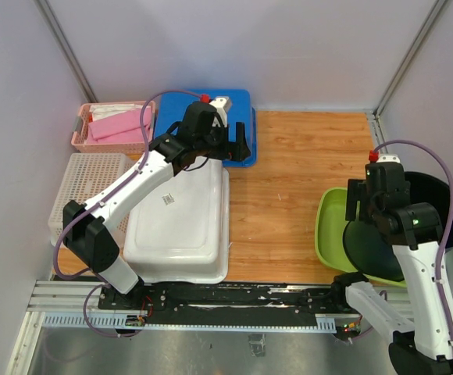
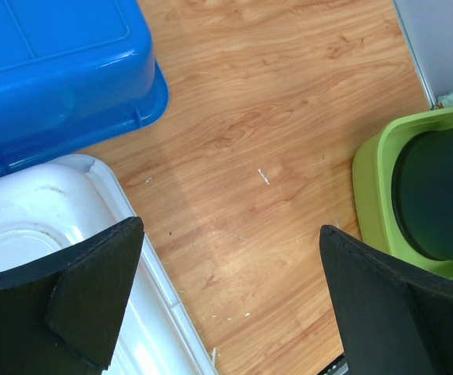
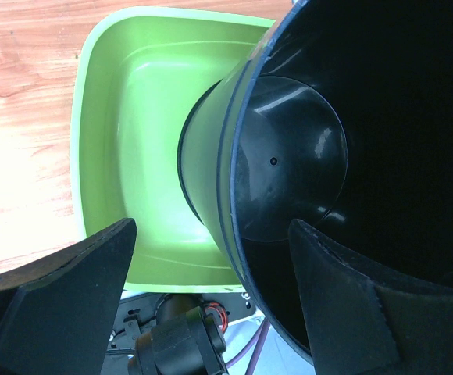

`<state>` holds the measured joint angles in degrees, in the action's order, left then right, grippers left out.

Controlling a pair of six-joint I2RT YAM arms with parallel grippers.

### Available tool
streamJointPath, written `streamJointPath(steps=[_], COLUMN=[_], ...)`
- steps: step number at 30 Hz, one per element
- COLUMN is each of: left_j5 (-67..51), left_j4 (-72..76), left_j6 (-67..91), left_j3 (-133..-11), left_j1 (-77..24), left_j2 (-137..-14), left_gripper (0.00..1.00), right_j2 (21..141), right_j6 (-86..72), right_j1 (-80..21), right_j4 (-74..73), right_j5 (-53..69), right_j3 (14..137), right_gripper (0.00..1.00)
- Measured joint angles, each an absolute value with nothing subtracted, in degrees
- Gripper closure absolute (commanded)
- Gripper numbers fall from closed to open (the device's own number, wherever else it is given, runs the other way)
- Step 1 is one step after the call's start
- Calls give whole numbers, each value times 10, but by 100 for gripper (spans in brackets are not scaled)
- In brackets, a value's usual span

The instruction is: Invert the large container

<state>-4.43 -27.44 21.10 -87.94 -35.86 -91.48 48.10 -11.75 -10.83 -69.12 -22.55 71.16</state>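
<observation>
Wood-grain table (image 1: 289, 195) carries everything; all positions below are relative to the white container. White container (image 1: 183, 226) is the big one and sits on the near-left part of the table. From the top view it looks base-up, with the flared rim down on the wood and a small label on the upward face. Blue container (image 1: 243, 101) is directly behind it at its far edge, the two very close, can't tell if they touch. White lattice basket (image 1: 86, 176) is just beside its left side, partly under the left arm. Green tub (image 1: 329, 226) is well apart to its right, across bare wood, at the table's right edge. Black bucket (image 3: 289, 156) sits in that tub, tilted, base down in the green and mouth opening toward the right wrist camera. Pink basket (image 1: 113, 129) is behind and left of the white container, next to the blue one, with pink stuff inside. Left gripper (image 2: 228, 234) hovers over the white container's far-right corner, jaws spread wide with nothing between them but bare wood below. Right gripper (image 3: 212, 226) is far right of the white container, above the tub and bucket, jaws also spread. The bucket rim crosses the gap in the wrist view, but I see no pinch on it and can't tell about contact.
</observation>
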Motion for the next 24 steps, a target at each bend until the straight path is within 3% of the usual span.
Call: streamJointPath(steps=[15, 20, 24], left_j5=[-44, -44, -44], left_j4=[-272, -271, -271], left_j6=[211, 211, 211], left_j3=[-879, -873, -873], left_j1=[-359, -359, -359], left_j2=[-915, -915, -915], left_gripper=[1, 1, 1], right_j2=[499, 502, 502], right_j6=[-99, -93, -90], right_j1=[-54, -10, 2], right_j4=[-653, -642, -638], right_j5=[-163, -124, -103], right_j3=[686, 677, 677], right_gripper=[17, 25, 41])
